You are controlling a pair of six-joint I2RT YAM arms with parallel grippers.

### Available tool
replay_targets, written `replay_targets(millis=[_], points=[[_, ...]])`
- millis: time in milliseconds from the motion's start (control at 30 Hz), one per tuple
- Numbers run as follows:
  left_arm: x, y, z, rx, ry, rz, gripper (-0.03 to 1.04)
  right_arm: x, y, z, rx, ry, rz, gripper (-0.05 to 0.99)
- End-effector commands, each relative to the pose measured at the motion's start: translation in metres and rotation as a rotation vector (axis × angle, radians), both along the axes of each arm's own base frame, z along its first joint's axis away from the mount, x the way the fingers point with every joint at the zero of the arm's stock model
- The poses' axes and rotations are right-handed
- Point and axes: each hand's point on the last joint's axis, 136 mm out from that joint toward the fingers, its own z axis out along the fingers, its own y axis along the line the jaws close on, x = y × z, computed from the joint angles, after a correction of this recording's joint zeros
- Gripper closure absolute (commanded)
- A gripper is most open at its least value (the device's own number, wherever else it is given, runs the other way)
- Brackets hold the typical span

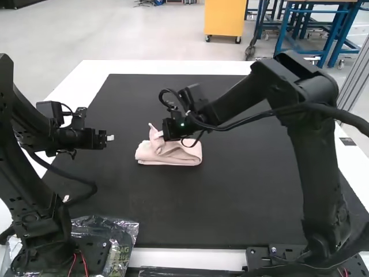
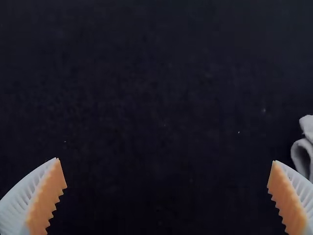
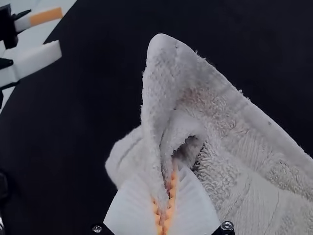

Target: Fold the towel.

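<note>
A pink towel lies as a small folded bundle on the dark mat, one corner raised in a peak. The right gripper is at the towel's raised part. In the right wrist view, the right gripper is shut on a fold of the towel, just below the peaked corner. The left gripper stands apart from the towel, to its left in the high view. In the left wrist view, the left gripper is wide open with nothing between its fingers, and part of the towel shows.
The dark mat covers most of the white table. A crumpled clear plastic bag lies by the left arm's base. The right arm reaches across the mat's right half above the surface.
</note>
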Motion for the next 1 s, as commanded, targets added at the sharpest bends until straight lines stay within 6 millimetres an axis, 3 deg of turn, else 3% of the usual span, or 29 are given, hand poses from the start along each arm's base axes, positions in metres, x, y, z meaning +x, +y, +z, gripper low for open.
replay_targets(millis=[0, 133, 333, 367, 433, 500, 967], points=[[0.004, 0.001, 0.011, 0.000, -0.038, -0.006, 0.04, -0.002, 0.024, 0.017, 0.050, 0.000, 0.015, 0.76], [0.006, 0.003, 0.015, -0.003, -0.054, 0.006, 0.04, -0.016, 0.044, 0.035, 0.107, 0.017, 0.078, 0.48], [0.009, 0.014, 0.020, -0.013, -0.072, 0.045, 0.04, -0.020, 0.052, 0.097, 0.223, -0.022, 0.122, 0.43], [0.008, 0.016, 0.019, -0.014, -0.070, 0.052, 0.04, -0.020, 0.050, 0.105, 0.232, -0.038, 0.124, 0.48], [0.007, 0.017, 0.019, -0.016, -0.069, 0.057, 0.04, -0.026, 0.043, 0.118, 0.257, -0.071, 0.164, 0.93], [0.007, 0.017, 0.018, -0.020, -0.065, 0.059, 0.04, -0.021, 0.034, 0.123, 0.282, -0.083, 0.145, 0.96], [0.008, 0.014, 0.022, -0.034, -0.073, 0.058, 0.04, -0.006, -0.002, 0.053, 0.239, -0.097, 0.072, 0.96]])
